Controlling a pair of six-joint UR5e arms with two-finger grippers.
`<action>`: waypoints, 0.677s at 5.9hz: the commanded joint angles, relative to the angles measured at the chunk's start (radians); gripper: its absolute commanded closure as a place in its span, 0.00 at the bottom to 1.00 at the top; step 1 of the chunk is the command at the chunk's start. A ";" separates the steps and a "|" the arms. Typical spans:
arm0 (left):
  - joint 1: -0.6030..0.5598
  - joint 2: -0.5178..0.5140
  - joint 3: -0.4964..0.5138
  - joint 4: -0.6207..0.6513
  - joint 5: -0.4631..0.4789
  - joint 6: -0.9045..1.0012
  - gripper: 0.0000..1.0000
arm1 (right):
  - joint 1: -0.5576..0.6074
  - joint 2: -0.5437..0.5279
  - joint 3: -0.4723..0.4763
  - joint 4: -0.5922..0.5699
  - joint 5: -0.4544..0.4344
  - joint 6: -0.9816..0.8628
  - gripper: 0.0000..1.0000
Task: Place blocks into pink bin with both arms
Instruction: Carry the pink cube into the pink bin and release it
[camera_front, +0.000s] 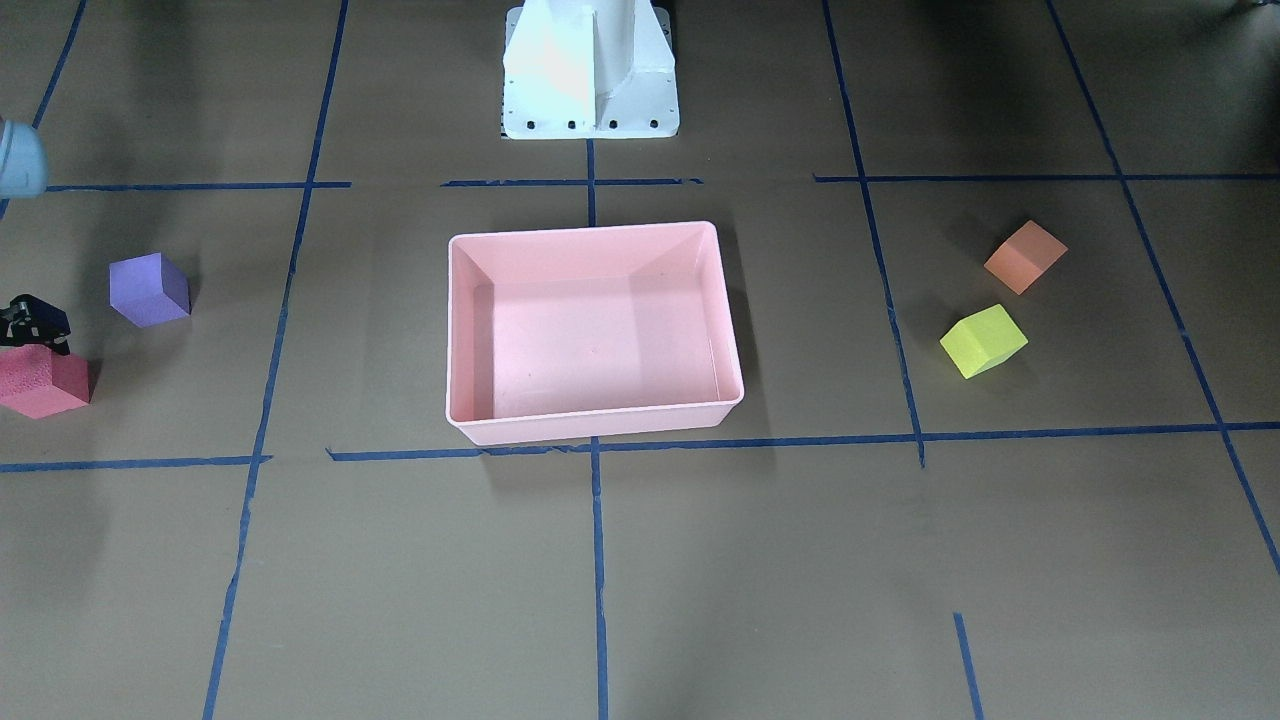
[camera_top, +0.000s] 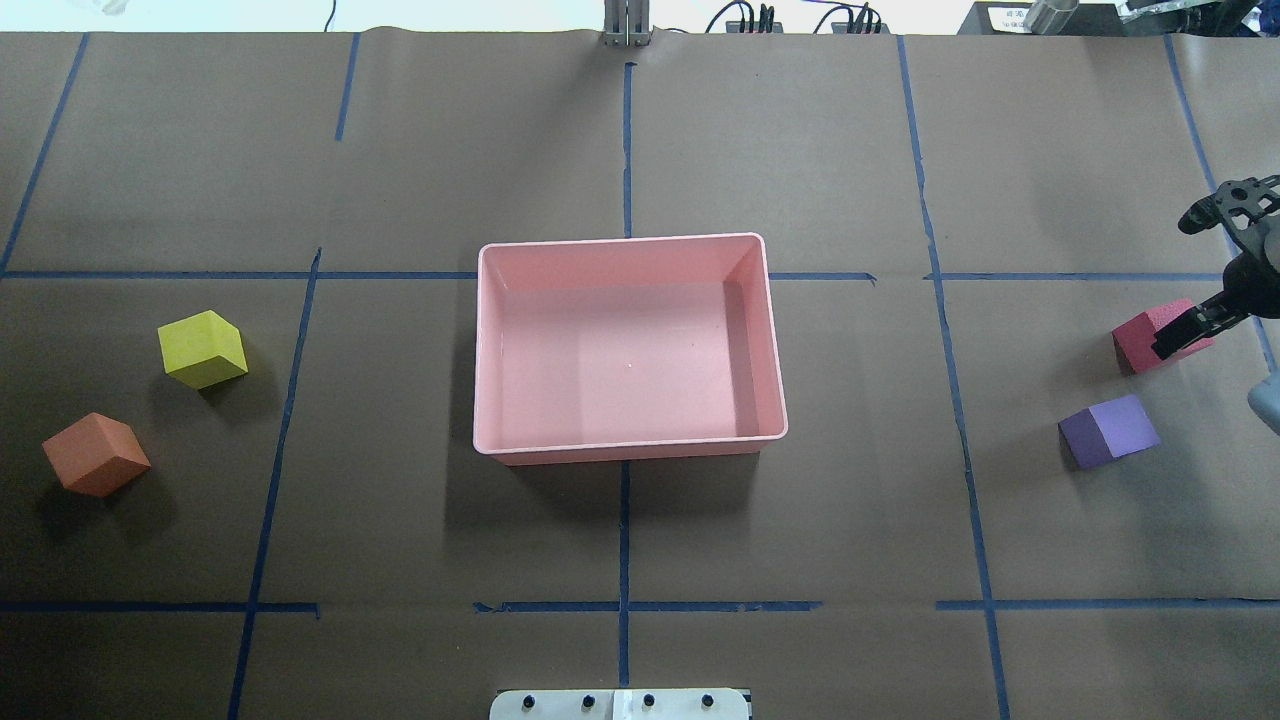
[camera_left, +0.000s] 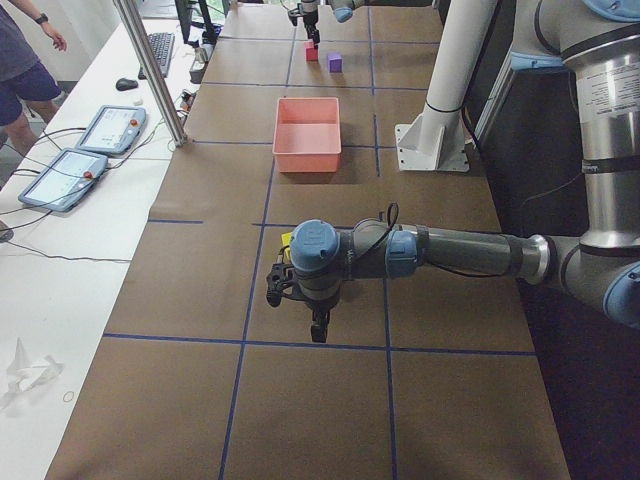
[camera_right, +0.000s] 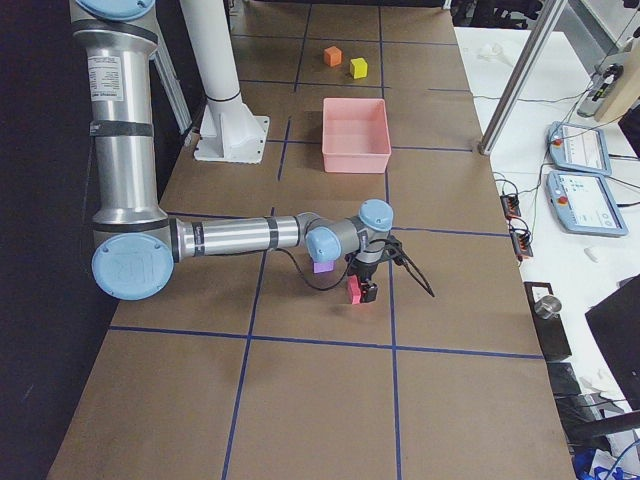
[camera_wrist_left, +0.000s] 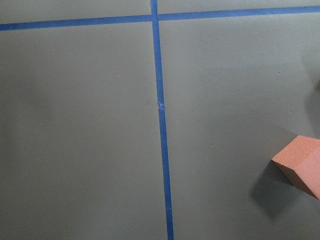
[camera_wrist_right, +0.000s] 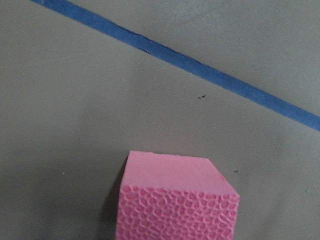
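Observation:
The pale-pink bin sits empty at the table's middle. The red-pink block and the purple block lie on the robot's right. The yellow-green block and the orange block lie on its left. My right gripper is right at the red-pink block and looks open, one finger over the block's edge. My left gripper hangs above the table near the orange block; I cannot tell if it is open.
The white pedestal base stands behind the bin. Blue tape lines grid the brown table. Operator tablets and a person are on the far side of the table.

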 joint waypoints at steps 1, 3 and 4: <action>0.000 0.000 -0.001 0.000 0.000 0.000 0.00 | -0.017 0.031 -0.022 -0.001 -0.001 0.004 0.21; 0.000 0.000 -0.001 0.000 -0.001 0.000 0.00 | -0.014 0.059 0.001 -0.003 0.008 0.015 0.61; 0.000 0.000 -0.002 0.000 -0.002 0.000 0.00 | -0.014 0.077 0.053 -0.018 0.011 0.068 0.63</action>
